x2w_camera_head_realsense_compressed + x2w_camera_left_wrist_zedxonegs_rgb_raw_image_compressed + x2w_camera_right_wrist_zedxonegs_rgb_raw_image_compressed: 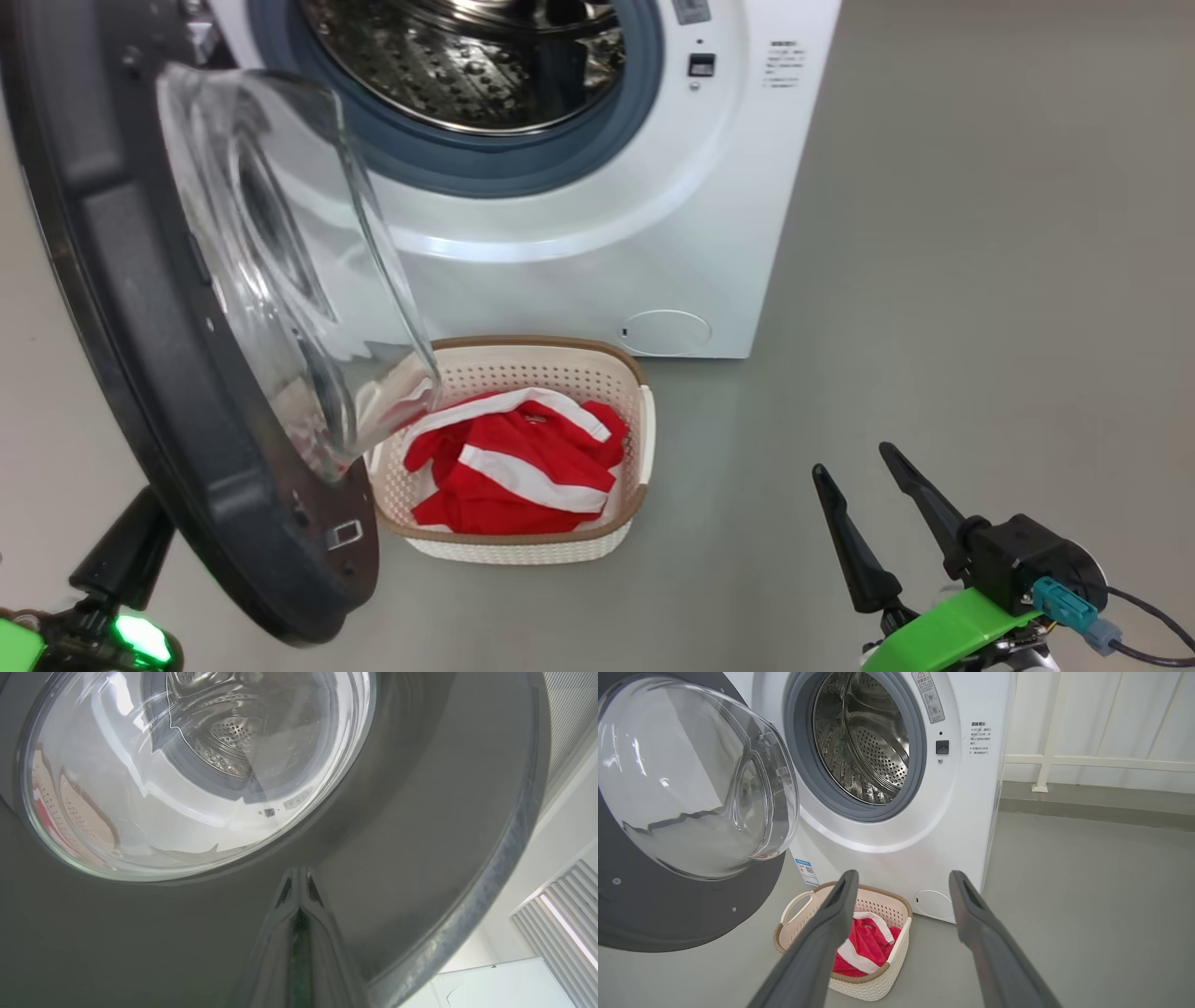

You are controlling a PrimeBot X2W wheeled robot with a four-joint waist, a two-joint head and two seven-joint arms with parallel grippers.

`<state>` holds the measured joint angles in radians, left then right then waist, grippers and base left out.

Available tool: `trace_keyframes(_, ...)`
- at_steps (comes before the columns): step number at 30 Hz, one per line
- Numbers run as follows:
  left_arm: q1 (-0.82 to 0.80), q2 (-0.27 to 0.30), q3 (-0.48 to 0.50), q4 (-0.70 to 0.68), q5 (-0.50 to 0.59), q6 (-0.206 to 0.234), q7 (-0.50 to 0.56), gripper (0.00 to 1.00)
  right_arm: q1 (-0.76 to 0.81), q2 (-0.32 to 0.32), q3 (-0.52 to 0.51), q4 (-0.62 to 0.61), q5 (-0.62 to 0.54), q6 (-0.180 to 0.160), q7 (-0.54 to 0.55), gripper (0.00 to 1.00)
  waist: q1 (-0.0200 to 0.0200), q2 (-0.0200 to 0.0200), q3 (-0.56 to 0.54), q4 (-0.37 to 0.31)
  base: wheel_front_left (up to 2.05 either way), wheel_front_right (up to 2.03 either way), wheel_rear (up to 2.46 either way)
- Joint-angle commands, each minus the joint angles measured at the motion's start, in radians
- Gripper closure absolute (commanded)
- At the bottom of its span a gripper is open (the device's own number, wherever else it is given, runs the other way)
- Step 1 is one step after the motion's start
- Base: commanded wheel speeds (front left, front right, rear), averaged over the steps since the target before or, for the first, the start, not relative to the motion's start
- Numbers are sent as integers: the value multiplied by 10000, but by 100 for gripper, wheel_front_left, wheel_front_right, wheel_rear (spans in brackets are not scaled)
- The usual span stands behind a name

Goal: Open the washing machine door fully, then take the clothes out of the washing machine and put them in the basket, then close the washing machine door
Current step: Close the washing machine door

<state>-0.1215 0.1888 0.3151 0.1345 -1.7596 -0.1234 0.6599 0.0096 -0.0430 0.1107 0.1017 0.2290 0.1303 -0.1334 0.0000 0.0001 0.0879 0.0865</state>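
Both left gripper [299,875] fingers, pressed together on nothing, point at the big round black-rimmed glass door [112,280] just ahead; the right gripper [851,459], spread wide and empty, is well apart.

Floor [934,280]: basket [523,549] perhaps against washing machine [653,233]

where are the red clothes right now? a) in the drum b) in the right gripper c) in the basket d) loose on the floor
c: the clothes lie bunched inside the basket, which stands on the floor before the washing machine.
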Motion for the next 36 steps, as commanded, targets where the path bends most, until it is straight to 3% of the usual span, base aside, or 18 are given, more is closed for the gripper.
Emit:
trace_keyframes(1, -179, 158, 198, -348, 31, -70, 161, 100, -492, -72, 261, -202, 34, 4, -108, 0, 0, -1, 46, -187, 0, 0, 0)
trace_keyframes(14, -83, 2, 320, -589, -12, -68, 94, 100, -492, -72, 238, -38, 121, 4, -247, 0, 0, -1, 27, -550, 0, 0, 0)
trace_keyframes(24, 184, -385, 975, -906, 6, -71, -617, 100, -476, -72, 256, -1, 177, 4, -299, 0, 0, -1, 22, -449, 0, 0, 0)
trace_keyframes(25, 213, -437, 1041, -961, 6, -71, -678, 94, -475, -72, 257, 7, 180, 4, -307, 0, 0, -1, 23, -427, 0, 0, 0)
trace_keyframes(27, 284, -528, 1198, -1082, 53, -71, -840, 44, -470, -72, 253, 21, 184, 4, -318, 0, 0, -1, 29, -381, 0, 0, 0)
trace_keyframes(28, 318, -576, 1256, -1129, 74, -71, -906, 3, -468, -72, 246, 27, 204, 4, -325, 0, 0, -1, 30, -352, 0, 0, 0)
trace_keyframes(36, 631, -939, 1584, -1549, 256, -72, -1278, 0, -458, -72, 167, 31, 369, 4, -358, 0, 0, -1, 48, -106, 0, 0, 0)
